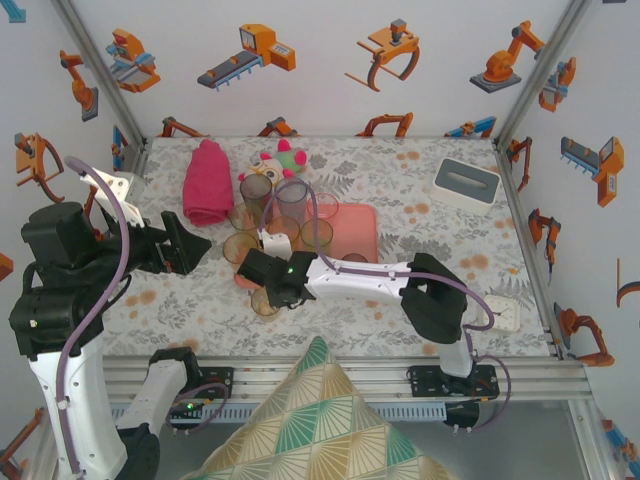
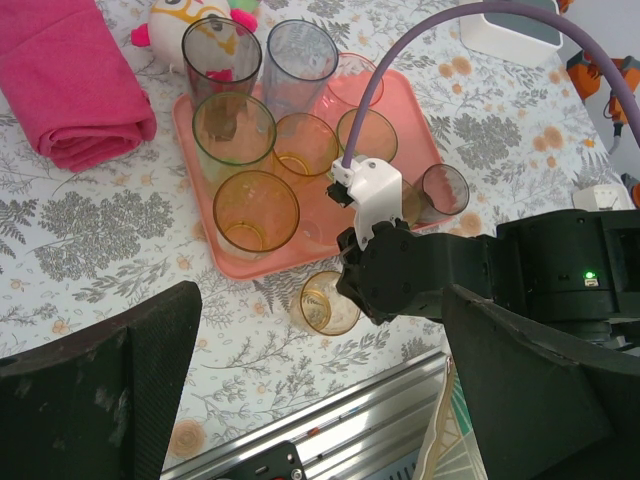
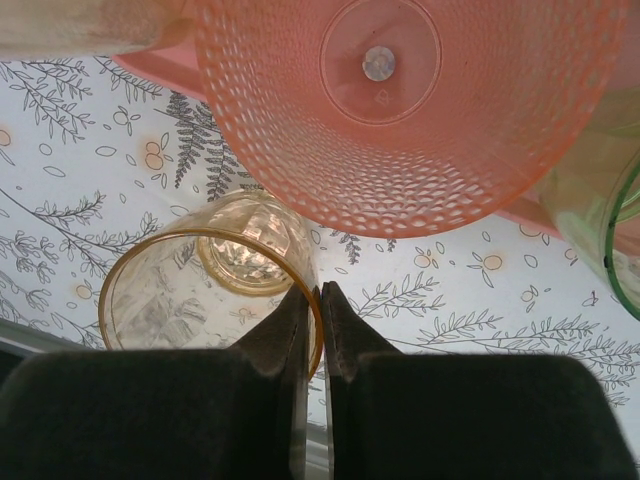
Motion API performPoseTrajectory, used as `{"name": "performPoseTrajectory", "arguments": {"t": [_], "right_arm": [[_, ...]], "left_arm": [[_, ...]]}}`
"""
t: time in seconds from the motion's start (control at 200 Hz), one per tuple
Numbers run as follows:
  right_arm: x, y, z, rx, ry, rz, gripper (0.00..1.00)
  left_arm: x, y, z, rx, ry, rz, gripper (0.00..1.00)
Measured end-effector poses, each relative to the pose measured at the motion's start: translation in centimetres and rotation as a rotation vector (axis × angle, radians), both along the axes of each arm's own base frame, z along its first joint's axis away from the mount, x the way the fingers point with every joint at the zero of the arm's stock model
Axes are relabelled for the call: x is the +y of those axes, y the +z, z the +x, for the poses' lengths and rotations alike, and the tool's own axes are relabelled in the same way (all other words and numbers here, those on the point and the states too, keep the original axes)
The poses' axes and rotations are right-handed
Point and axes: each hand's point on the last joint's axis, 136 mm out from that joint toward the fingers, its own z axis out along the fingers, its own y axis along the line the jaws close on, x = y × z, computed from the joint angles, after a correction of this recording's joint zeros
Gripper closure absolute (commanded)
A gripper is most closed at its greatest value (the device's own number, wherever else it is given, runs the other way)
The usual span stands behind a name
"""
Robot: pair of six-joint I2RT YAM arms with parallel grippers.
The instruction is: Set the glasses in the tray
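A short amber glass [image 3: 190, 290] stands on the tablecloth just off the near edge of the salmon-pink tray [image 2: 265, 265]. My right gripper [image 3: 315, 295] is shut on its rim, one finger inside the glass and one outside. From above, the same glass [image 1: 265, 302] sits under the right gripper [image 1: 272, 288]. Several glasses stand in the tray [image 1: 358, 228], among them tall grey ones [image 2: 298, 55] and amber ones [image 2: 256, 208]. A pink dimpled glass [image 3: 400, 110] looms close, its open rim toward the camera. My left gripper [image 2: 320, 400] hangs open and holds nothing, left of the tray.
A magenta rolled towel [image 1: 205, 180] and a plush toy [image 1: 283, 158] lie behind the tray. At the back right stands a white-rimmed box [image 1: 467, 183]. A patterned cushion [image 1: 330, 420] lies below the table's metal front rail [image 2: 330, 420].
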Motion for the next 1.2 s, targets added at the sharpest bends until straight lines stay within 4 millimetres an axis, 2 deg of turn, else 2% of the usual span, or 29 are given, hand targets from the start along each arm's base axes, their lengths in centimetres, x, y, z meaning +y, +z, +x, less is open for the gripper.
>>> {"name": "performPoseTrajectory", "arguments": {"t": [0.23, 0.651, 0.991, 1.197], "right_arm": [[0.0, 0.0, 0.0, -0.004, 0.012, -0.005, 0.94], [0.3, 0.3, -0.6, 0.013, 0.052, 0.002, 0.94], [0.6, 4.5, -1.7, 0.004, 0.102, 0.093, 0.94], [-0.9, 7.9, -2.4, -0.008, 0.108, 0.129, 0.93]], "left_arm": [[0.0, 0.0, 0.0, -0.001, 0.000, 0.001, 0.03], [0.1, -0.2, 0.6, 0.004, -0.003, 0.023, 0.03], [0.2, -0.4, 0.8, 0.007, -0.002, 0.030, 0.03], [0.3, -0.5, 0.9, 0.008, 0.003, 0.035, 0.03]]}}
